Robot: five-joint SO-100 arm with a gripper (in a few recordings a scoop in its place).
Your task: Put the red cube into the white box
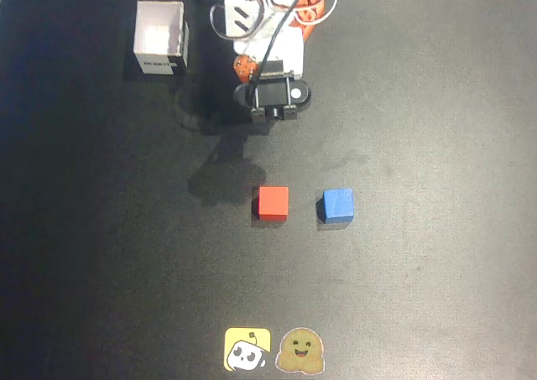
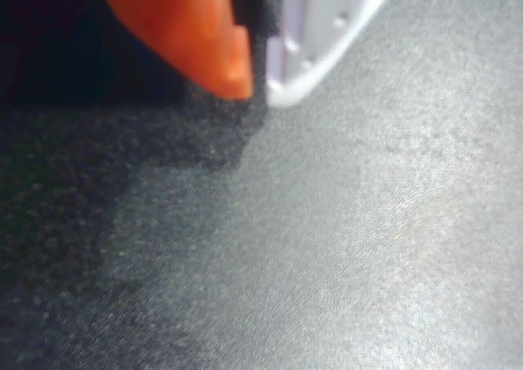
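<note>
Fingers (image 2: 257, 88): orange and white tips nearly touching, clenched, empty, above bare dark surface (image 2: 343, 247). Overhead: red cube (image 1: 273, 203) centre; blue cube (image 1: 337, 205) at its 3 o'clock; white box (image 1: 159, 38) at 11 o'clock.

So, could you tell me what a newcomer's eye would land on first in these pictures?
Probably the red cube and the blue cube, side by side but apart at mid-table in the overhead view. Next, the white box, open-topped at upper left, and the tool, its orange and white tips nearly together in the wrist view.
</note>
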